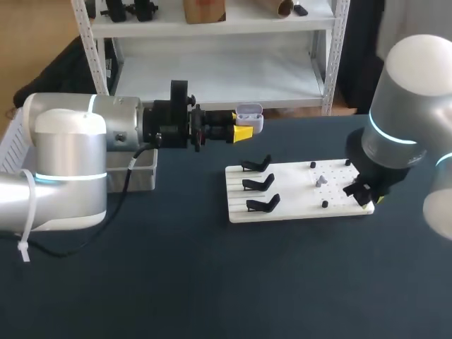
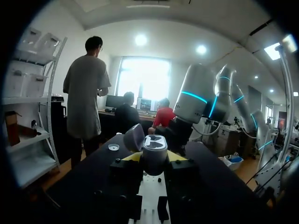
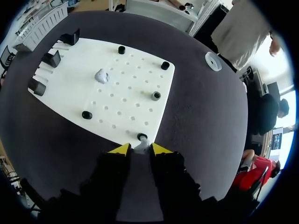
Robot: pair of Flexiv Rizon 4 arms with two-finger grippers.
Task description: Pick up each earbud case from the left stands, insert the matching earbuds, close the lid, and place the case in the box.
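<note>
- A dark table (image 1: 176, 268) fills the scene, with a white pegboard (image 1: 296, 205) lying flat right of its middle.
- Three black stands (image 1: 258, 183) sit in a column along the pegboard's left side. Small black pegs (image 3: 121, 49) dot its right part.
- The left arm (image 1: 70, 169) comes in from the left and stretches level above the table, its wrist pointing towards the right.
- The left gripper (image 1: 242, 133) hangs in the air left of the pegboard and behind it, well above the table top.
- Its yellow-tipped fingers (image 2: 133, 157) pinch the earbud case (image 2: 154, 151) from both sides. The pale case has its lid tipped open.
- A grey box (image 1: 145, 173) stands on the table at the left, partly hidden behind the left arm.
- The right arm (image 1: 402, 120) comes in from the right and points steeply down at the pegboard's right near corner.
- The right gripper (image 3: 140, 149) sits low at that edge, its fingers drawn close together.
- A small pale earbud (image 3: 140, 145) fills the narrow gap between those tips, just beside a black peg, and they are closing on it.
- A second earbud (image 3: 101, 75) lies loose on the pegboard, among the holes near its middle.
- A small white disc (image 3: 213, 61) lies on the table beyond the pegboard.
</note>
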